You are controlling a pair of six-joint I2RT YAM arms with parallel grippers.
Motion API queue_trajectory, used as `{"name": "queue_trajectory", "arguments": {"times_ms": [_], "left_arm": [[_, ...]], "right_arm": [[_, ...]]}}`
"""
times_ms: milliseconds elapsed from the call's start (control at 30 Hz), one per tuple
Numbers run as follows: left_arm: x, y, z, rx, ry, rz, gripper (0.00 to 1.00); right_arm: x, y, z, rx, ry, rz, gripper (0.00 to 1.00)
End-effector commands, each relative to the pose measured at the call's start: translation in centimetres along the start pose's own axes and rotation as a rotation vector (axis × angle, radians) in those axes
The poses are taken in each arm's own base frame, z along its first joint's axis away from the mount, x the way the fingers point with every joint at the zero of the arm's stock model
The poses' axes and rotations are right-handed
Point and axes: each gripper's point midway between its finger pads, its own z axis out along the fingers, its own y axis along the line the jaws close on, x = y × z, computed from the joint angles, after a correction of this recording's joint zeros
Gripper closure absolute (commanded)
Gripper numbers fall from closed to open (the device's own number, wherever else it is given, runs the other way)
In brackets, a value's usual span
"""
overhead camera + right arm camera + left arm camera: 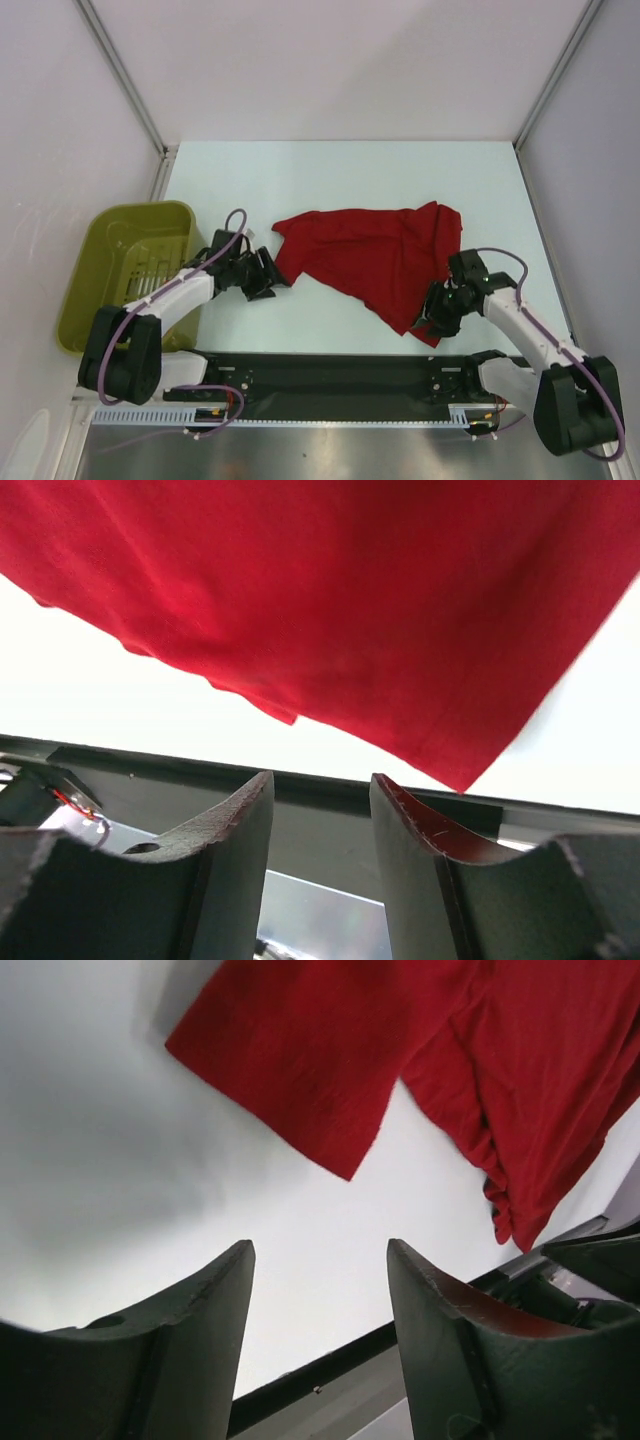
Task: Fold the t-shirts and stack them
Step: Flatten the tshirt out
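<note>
Left gripper [318,1252] is spread wide and holding nothing, you can see bare table [350,180] right through the gap. It's down low just off the left corner of the shirt [365,255]. In its wrist view the red edge sits in the upper half of the frame, ahead of the fingers and not between them.

Right gripper [320,780] is the same deal: spread and empty. It's moving by the shirt's pointy bottom corner, lower right in the top view, with the cloth just past the tips and not touching them.

The shirt is a red tee lying crumpled mid-table in a lopsided wedge shape. The left part lies fairly flat, while the right side is bunched and doubled over, with wrinkles running down to that bottom point. It's the only shirt I can spot. There's a green basket [140,209] over at the left of the frame, well apart from it.

My read on handling: it's light and totally floppy, with zero stiffness, so it'll sag and drag wherever it isn't held. It's probably grippy enough and not fragile. I'd pinch a hem or corner, going low enough to get a finger under the edge. The flat left corner looks like a clean single-layer grab. The bunched right side could easily catch several layers at once, so the bottom point seems the safer hold there.
</note>
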Motion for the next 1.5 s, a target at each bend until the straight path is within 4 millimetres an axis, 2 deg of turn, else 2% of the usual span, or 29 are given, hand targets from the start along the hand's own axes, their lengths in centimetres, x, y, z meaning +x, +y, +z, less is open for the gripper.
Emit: {"name": "queue_trajectory", "arguments": {"times_ms": [0, 67, 167, 333, 467, 500, 533, 567, 600, 633, 667, 700, 767, 800, 833, 867, 967, 1000, 1067, 1100, 1133, 1167, 1200, 1267, 1333, 1367, 1400, 1467], "left_arm": [[-1.2, -3.0, 0.5, 0.162, -0.067, -0.019, 0.41], [-1.5, -2.9, 1.2, 0.166, -0.076, -0.058, 0.43], [-2.4, -2.9, 2.3, 0.177, -0.105, -0.112, 0.43], [-3.5, -3.0, 3.7, 0.186, -0.119, -0.184, 0.45], [-4.3, -3.4, 4.3, 0.185, -0.117, -0.168, 0.71], [-4.1, -3.1, 4.3, 0.161, -0.107, -0.167, 0.83], [-5.0, -3.9, 3.8, 0.159, -0.124, -0.132, 0.97], [-5.2, -3.8, 3.4, 0.127, -0.129, -0.121, 1.00], [-4.8, -3.1, 2.3, 0.039, -0.142, -0.106, 1.00], [-6.1, -4.4, 0.9, 0.032, -0.192, -0.038, 1.00], [-6.3, -4.6, -0.2, 0.000, -0.220, -0.011, 1.00], [-6.4, -4.4, -2.5, -0.059, -0.277, 0.015, 1.00], [-7.3, -5.1, -5.3, -0.075, -0.356, 0.051, 1.00], [-7.0, -4.8, -6.3, -0.095, -0.366, 0.055, 1.00], [-7.3, -5.5, -7.9, -0.071, -0.415, 0.077, 1.00], [-7.1, -5.7, -8.4, -0.063, -0.422, 0.086, 1.00], [-4.0, -7.5, -7.5, -0.021, -0.340, 0.121, 1.00], [-1.8, -8.8, -6.7, 0.007, -0.278, 0.160, 1.00], [1.2, -9.4, -4.8, 0.014, -0.190, 0.145, 1.00], [3.4, -10.7, -3.9, 0.054, -0.138, 0.187, 0.99], [4.8, -10.5, -3.0, 0.055, -0.089, 0.193, 0.89], [6.7, -10.0, -1.5, 0.033, 0.011, 0.210, 0.66], [8.0, -9.2, -1.1, -0.006, 0.070, 0.232, 0.54], [8.0, -8.7, -1.1, -0.050, 0.095, 0.297, 0.36], [7.1, -8.1, -2.4, -0.089, 0.055, 0.340, 0.32], [6.7, -8.1, -3.0, -0.091, 0.023, 0.347, 0.31], [5.6, -8.7, -4.6, -0.059, -0.056, 0.351, 0.32], [5.4, -8.0, -5.5, -0.043, -0.096, 0.314, 0.34]], "right_arm": [[-0.5, 2.1, -0.4, -0.125, -0.067, 0.032, 0.51], [-0.8, 2.4, -1.2, -0.138, -0.076, 0.022, 0.50], [-0.4, 1.8, -1.5, -0.104, -0.050, 0.002, 0.49], [-0.2, 1.0, -1.3, -0.082, -0.047, 0.012, 0.48], [-0.4, 1.1, -2.0, -0.093, -0.065, 0.005, 0.48], [-0.6, 1.1, -2.2, -0.093, -0.071, 0.001, 0.48], [-0.7, 1.2, -2.3, -0.101, -0.069, 0.006, 0.48], [-0.6, 1.3, -2.3, -0.107, -0.064, 0.006, 0.48], [-0.7, 1.4, -2.3, -0.110, -0.060, 0.006, 0.48], [-0.7, 1.3, -2.3, -0.107, -0.057, 0.004, 0.48], [-0.7, 1.3, -2.3, -0.103, -0.059, 0.004, 0.48], [-0.8, 1.3, -2.3, -0.101, -0.058, 0.005, 0.48], [-0.8, 1.3, -2.2, -0.105, -0.056, 0.003, 0.48], [-0.8, 1.3, -2.2, -0.108, -0.055, 0.003, 0.48], [-0.7, 1.3, -2.1, -0.109, -0.054, 0.003, 0.48], [-0.7, 1.3, -2.1, -0.110, -0.053, 0.002, 0.48], [-0.9, 1.5, -2.2, -0.113, -0.053, 0.000, 0.48], [-0.9, 1.5, -2.1, -0.114, -0.051, -0.001, 0.48], [-1.0, 1.5, -2.1, -0.112, -0.052, 0.004, 0.48], [-1.1, 1.5, -2.2, -0.112, -0.054, 0.003, 0.48], [-1.1, 1.5, -2.2, -0.112, -0.053, 0.002, 0.48], [-1.1, 1.5, -2.2, -0.110, -0.051, 0.003, 0.48], [-1.2, 1.6, -2.3, -0.111, -0.054, 0.004, 0.48], [-1.3, 1.6, -2.4, -0.108, -0.059, 0.005, 0.48], [-1.2, 1.4, -2.5, -0.102, -0.060, 0.002, 0.48], [-1.2, 1.4, -2.5, -0.100, -0.060, 0.005, 0.48], [-1.1, 1.3, -2.6, -0.099, -0.064, 0.006, 0.48], [-0.8, 1.1, -2.5, -0.094, -0.062, 0.012, 0.48]]}}
